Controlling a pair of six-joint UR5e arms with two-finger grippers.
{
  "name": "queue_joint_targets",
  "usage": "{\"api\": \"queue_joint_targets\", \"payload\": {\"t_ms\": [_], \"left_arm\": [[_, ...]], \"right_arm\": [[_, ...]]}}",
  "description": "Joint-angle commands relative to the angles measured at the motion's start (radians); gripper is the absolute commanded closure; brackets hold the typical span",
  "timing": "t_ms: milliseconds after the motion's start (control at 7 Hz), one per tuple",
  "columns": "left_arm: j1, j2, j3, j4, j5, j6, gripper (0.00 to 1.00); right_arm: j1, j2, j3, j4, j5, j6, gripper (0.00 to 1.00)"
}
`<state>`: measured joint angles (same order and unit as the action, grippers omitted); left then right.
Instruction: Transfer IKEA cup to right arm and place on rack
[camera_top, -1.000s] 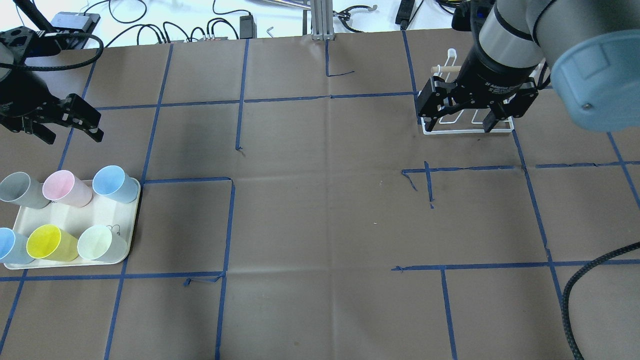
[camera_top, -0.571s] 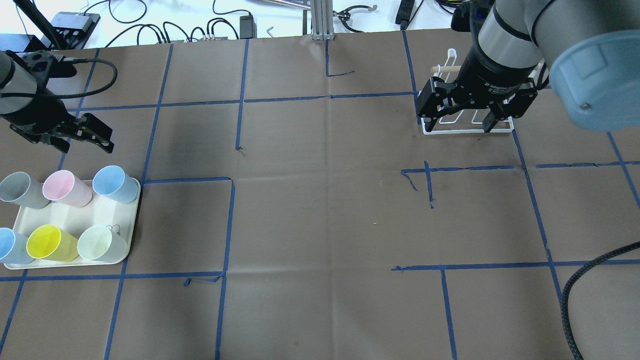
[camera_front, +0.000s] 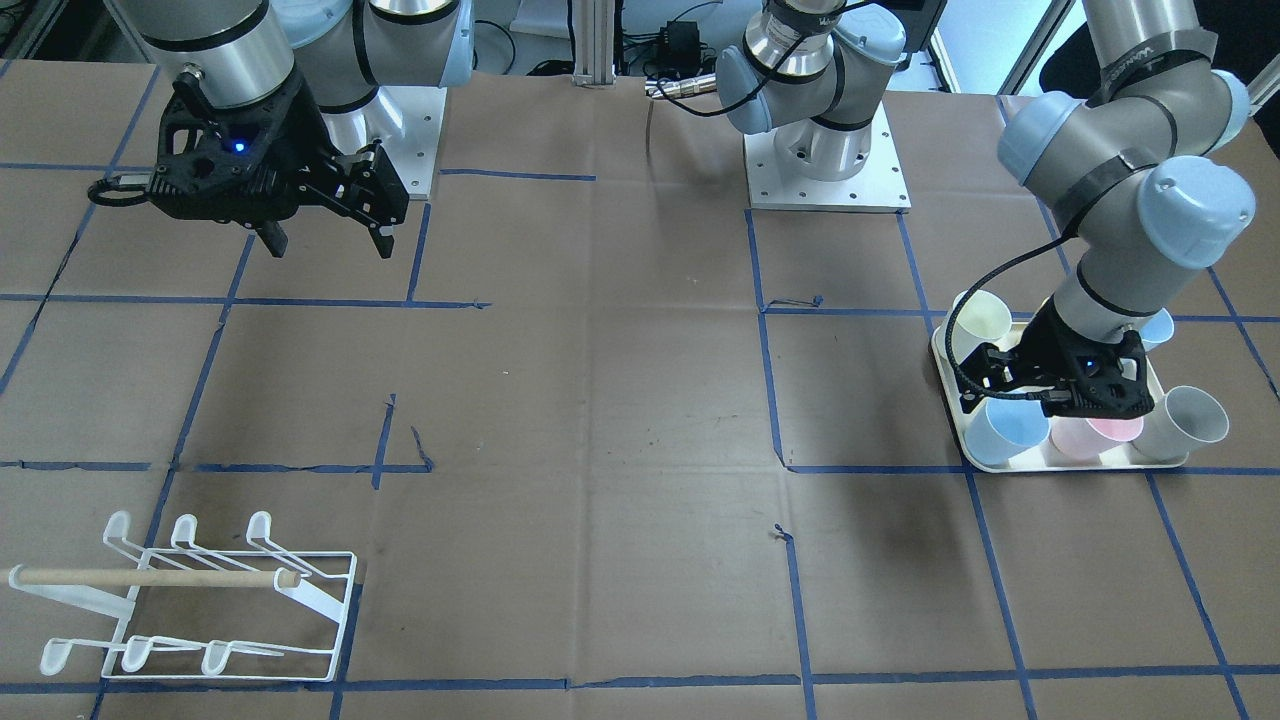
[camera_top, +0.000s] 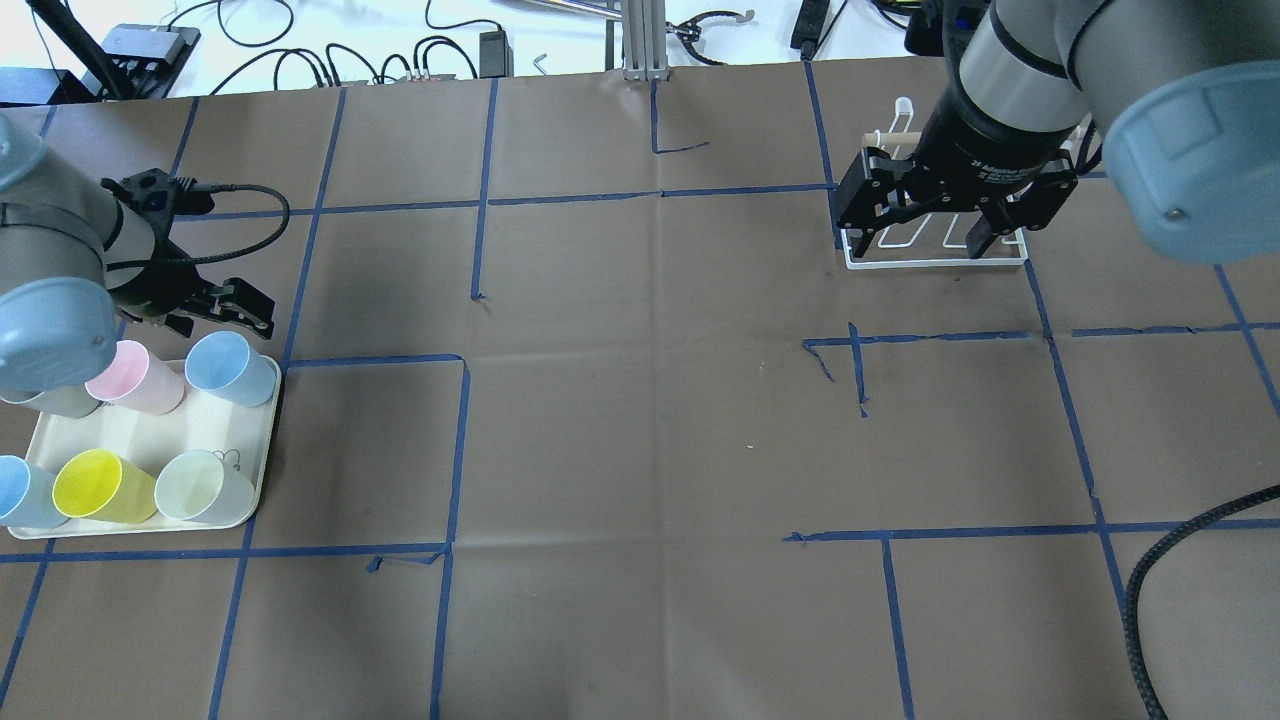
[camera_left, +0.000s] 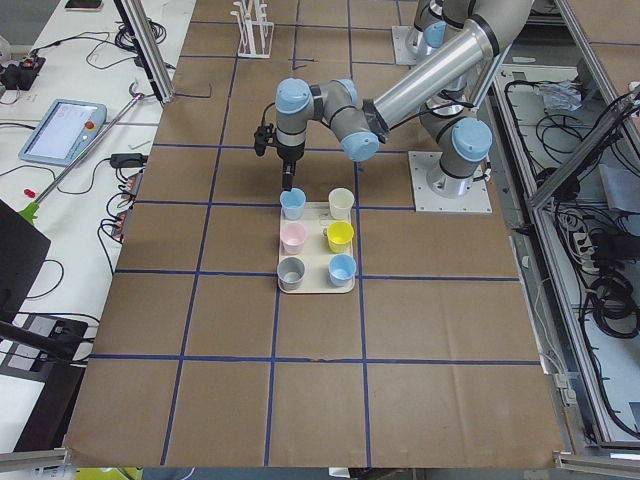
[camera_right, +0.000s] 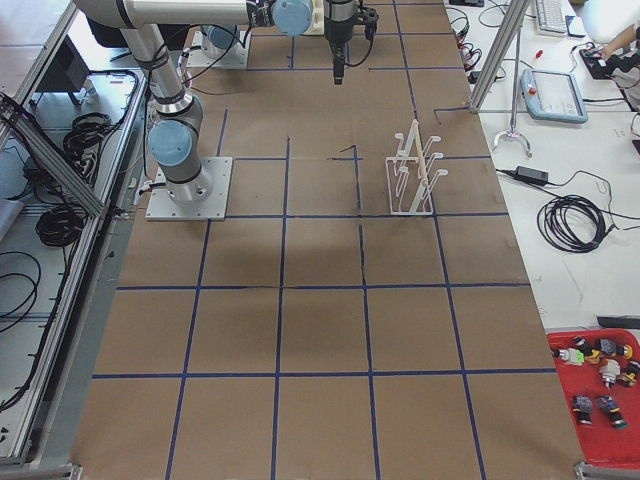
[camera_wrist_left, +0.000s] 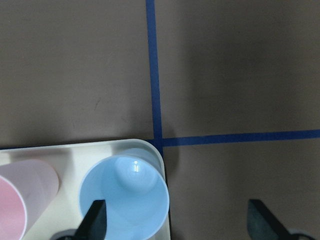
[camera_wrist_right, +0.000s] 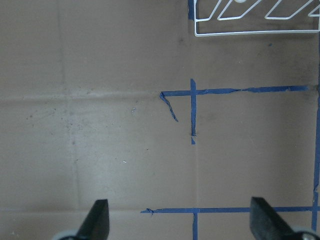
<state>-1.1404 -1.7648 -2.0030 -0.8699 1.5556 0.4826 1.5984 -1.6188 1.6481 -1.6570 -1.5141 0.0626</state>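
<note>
Several pastel IKEA cups stand on a cream tray (camera_top: 150, 432). The nearest is a blue cup (camera_top: 230, 366) at the tray's far right corner; it also shows in the front view (camera_front: 1005, 425) and the left wrist view (camera_wrist_left: 125, 200). My left gripper (camera_top: 215, 310) is open and empty. It hangs just beyond that blue cup, one fingertip (camera_wrist_left: 95, 220) over its rim, the other over the table. My right gripper (camera_top: 925, 235) is open and empty, held above the table in front of the white wire rack (camera_top: 930, 264), which also shows in the front view (camera_front: 200, 600).
On the tray also stand a pink cup (camera_top: 130, 375), a yellow cup (camera_top: 95, 485), a pale green cup (camera_top: 200, 485), a second blue cup (camera_top: 20, 490) and a grey cup partly hidden by my left elbow. Blue tape lines cross the brown table. Cables lie beyond the far edge.
My left arm has swung in and down towards the tray, and its gripper now hangs by the blue cup. The right arm has barely moved.
</note>
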Motion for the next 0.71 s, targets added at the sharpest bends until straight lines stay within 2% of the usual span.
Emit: {"api": "queue_joint_targets", "payload": {"t_ms": [0, 286, 429, 571], "left_arm": [[0.004, -0.039, -0.055, 0.083, 0.003, 0.001, 0.0], [0.004, -0.039, -0.06, 0.071, 0.009, 0.001, 0.0], [0.005, -0.036, -0.056, 0.072, 0.009, 0.002, 0.04], [0.005, -0.032, -0.053, 0.069, 0.017, 0.005, 0.27]], "right_arm": [[0.001, 0.011, 0.006, -0.091, 0.0, 0.028, 0.0], [0.002, 0.055, 0.007, -0.128, 0.003, 0.034, 0.0], [0.002, 0.071, 0.021, -0.209, 0.002, 0.034, 0.0], [0.002, 0.071, 0.047, -0.281, 0.003, 0.033, 0.0]]}}
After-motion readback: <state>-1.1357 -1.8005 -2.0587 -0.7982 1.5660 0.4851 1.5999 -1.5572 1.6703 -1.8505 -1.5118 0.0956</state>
